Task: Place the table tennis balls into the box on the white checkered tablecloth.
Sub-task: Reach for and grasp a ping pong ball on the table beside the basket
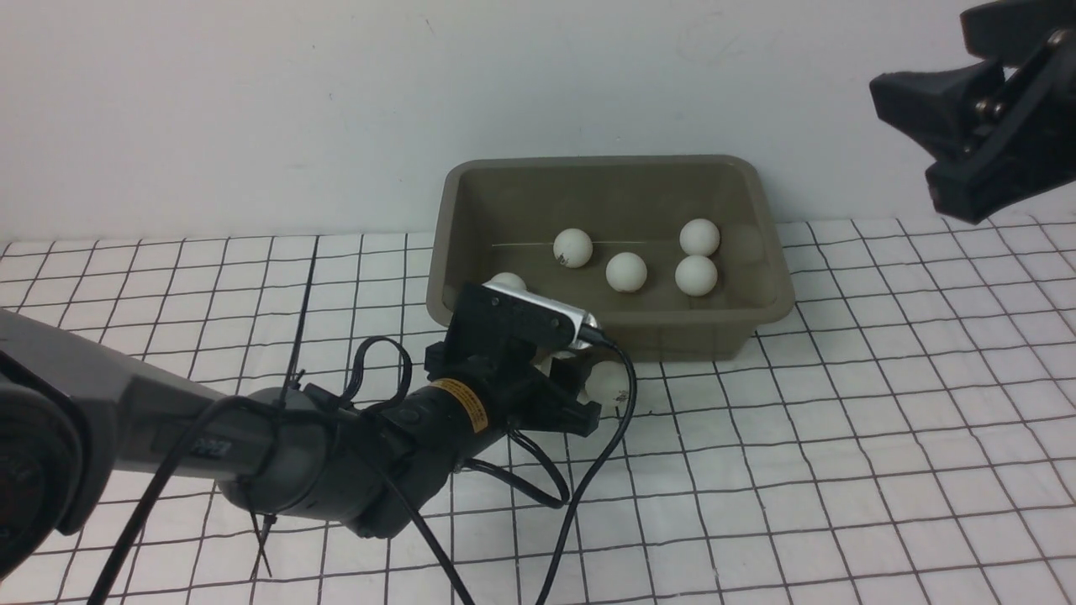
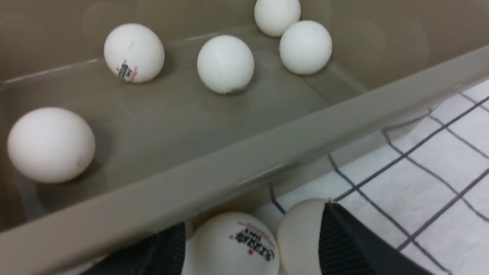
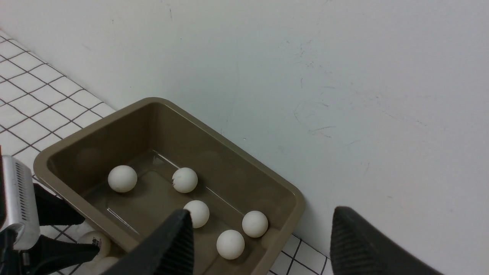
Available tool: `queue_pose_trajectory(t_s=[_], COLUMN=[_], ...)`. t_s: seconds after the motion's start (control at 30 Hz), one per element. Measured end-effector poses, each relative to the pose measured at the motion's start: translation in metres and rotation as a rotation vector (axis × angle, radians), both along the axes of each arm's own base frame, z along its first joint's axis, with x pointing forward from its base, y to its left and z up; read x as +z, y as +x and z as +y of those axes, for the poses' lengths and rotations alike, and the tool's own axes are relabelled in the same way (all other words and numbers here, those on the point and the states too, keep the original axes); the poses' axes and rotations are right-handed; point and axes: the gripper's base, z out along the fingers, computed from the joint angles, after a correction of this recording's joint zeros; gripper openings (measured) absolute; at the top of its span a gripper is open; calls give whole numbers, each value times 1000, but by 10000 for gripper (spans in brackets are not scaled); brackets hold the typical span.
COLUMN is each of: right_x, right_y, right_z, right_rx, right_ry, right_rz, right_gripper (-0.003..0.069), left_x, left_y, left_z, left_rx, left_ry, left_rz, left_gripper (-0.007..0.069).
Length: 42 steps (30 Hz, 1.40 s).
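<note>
Left pincer [image 2: 252, 229] sits low over the checkered tablecloth [image 1: 841, 420], tight against the near wall of the box [image 1: 605, 161]. You see its jaws spread apart with two balls side by side near their tips, a logo ball [image 2: 237, 244] and a plain ball [image 2: 300, 236], touching each other. One finger [image 2: 351, 248] hides part of the plain ball from view, other finger [image 2: 168, 248] shows just beside the logo ball; it does not squeeze them, but you cannot tell whether it straddles them. Both balls are outside the box, on the cloth at the foot of its near wall. Box stands on the tablecloth at the back, close to the white wall [image 1: 252, 101]. Inside it you get five balls on the floor: near-left ball [image 1: 507, 281], half hidden behind the left wrist camera [image 1: 538, 318]; marked ball [image 1: 572, 248]; middle ball [image 1: 626, 271]; then far-right ball [image 1: 699, 236] and near-right ball [image 1: 696, 275] just beside each other, contact unclear. Right pincer [image 1: 904, 139] hangs high at the right, well above the cloth, jaws wide apart with nothing between them.
</note>
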Motion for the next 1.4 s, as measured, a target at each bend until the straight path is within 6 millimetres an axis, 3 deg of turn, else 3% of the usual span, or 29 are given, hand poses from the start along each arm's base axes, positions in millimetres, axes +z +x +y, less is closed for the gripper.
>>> queue_pose_trajectory(t_s=[0.4,0.8,0.9,1.03,1.4], right_x=[0,0,0,0,0], right_y=[0,0,0,0,0], right_z=[0,0,0,0,0], right_rx=[0,0,0,0,0], right_ry=[0,0,0,0,0], right_rz=[-1,-1,-1,-1,-1], right_gripper=[442,442,442,442,442], left_x=[-20,-21,-21,-21,-21], left_y=[7,8,8,9,9], left_z=[-4,-4,-3,-2,-1], left_rx=[1,14,27,51,54], left_ry=[32,31,26,14,17], left_rz=[48,52,55,62,62], left_gripper=[430,427,404,313,312])
